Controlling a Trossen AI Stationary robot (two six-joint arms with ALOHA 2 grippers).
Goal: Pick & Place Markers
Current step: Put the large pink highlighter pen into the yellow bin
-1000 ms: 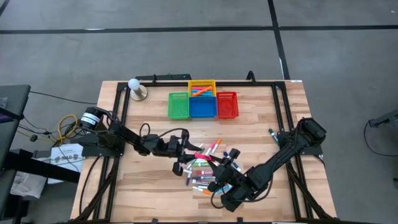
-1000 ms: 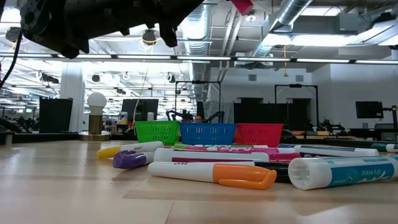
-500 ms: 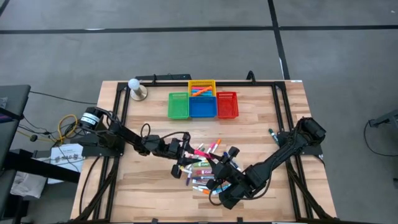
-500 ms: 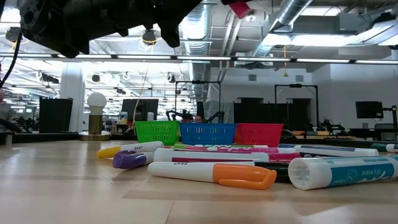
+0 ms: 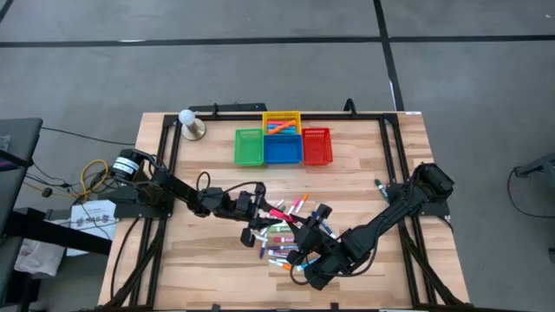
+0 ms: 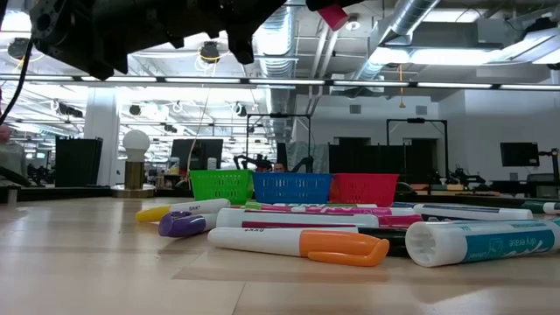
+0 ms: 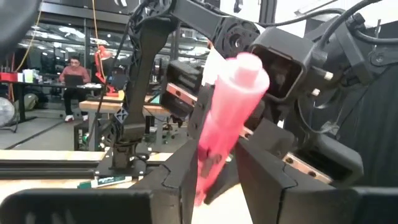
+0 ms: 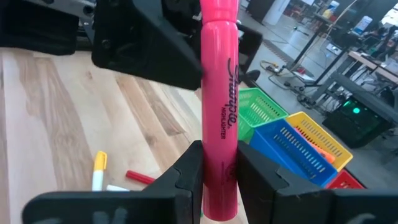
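Two grippers: both of mine clamp one pink highlighter (image 8: 219,118), raised above the table (image 5: 208,269).
Right gripper (image 8: 214,165): my fingers (image 8: 186,171) pinch the lower barrel, which stands upright between them.
Left gripper (image 7: 214,168): my fingers (image 7: 264,165) grip the same pen's other end.
Markers (image 6: 302,241): the rest lie heaped on the wood below.
Baskets (image 5: 282,146): four, close together at the far edge.

occluded: markers (image 5: 282,238) under arms | cut off: pink highlighter (image 8: 219,118) ends
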